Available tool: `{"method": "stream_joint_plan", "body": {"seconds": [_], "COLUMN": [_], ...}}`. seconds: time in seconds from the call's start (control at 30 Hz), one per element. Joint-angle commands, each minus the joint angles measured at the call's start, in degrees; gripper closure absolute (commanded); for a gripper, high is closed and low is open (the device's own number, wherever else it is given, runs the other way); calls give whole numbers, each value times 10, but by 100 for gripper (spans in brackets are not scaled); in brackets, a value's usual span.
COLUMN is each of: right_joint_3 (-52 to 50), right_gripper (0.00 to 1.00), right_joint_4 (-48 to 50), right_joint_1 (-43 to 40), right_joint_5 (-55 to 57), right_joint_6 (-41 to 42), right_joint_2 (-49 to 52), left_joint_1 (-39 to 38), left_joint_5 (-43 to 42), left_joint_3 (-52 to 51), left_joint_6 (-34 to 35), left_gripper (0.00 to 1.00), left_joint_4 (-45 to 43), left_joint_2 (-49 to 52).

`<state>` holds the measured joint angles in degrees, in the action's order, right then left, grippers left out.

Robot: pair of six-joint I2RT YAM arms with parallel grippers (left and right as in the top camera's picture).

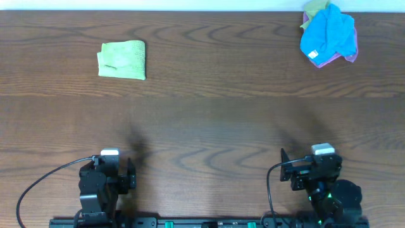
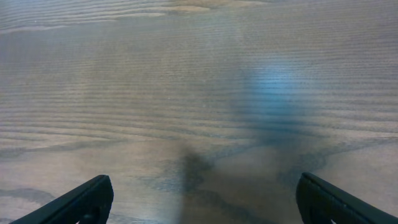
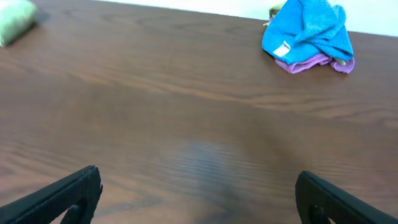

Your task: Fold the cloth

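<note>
Across the wooden counter [image 1: 209,114], far right corner: crumpled heap of cloths [image 1: 328,35], blue uppermost over purple. Far left: green cloth [image 1: 122,60], folded flat, well apart from the heap. Near edge: left gripper [image 2: 205,199] and right gripper [image 3: 199,196], jaws wide apart, both empty, well apart from either cloth.

A dark wood-grain table [image 1: 209,120] fills the scene from near to far. A pale strip [image 1: 190,4] borders its far edge.
</note>
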<state>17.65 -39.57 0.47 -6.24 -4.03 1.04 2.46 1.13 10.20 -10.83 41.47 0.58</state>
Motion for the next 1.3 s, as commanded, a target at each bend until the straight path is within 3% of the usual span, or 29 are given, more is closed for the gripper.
{"method": "stream_joint_plan", "body": {"seconds": [0.0,0.37,0.63,1.27], "right_joint_3": [-21,-89,-83,-83], "right_gripper": [1,1,1,2], "right_joint_4": [2,43,-23,-25], "right_joint_1": [-21,-31,-31,-31], "right_joint_5": [-33,53,144,142], "right_joint_6": [-61,-43,99,96], "right_joint_2": [-7,-8,-8,-7], "left_joint_1": [-3,-3,-3,-3], "left_joint_5": [7,7,7,7], "left_joint_3": [-10,-10,-10,-10], "left_joint_6": [-10,-10,-10,-10], "left_gripper": [5,5,5,5], "left_joint_4": [4,4,4,4], "left_joint_2": [-4,-4,-4,-4]}}
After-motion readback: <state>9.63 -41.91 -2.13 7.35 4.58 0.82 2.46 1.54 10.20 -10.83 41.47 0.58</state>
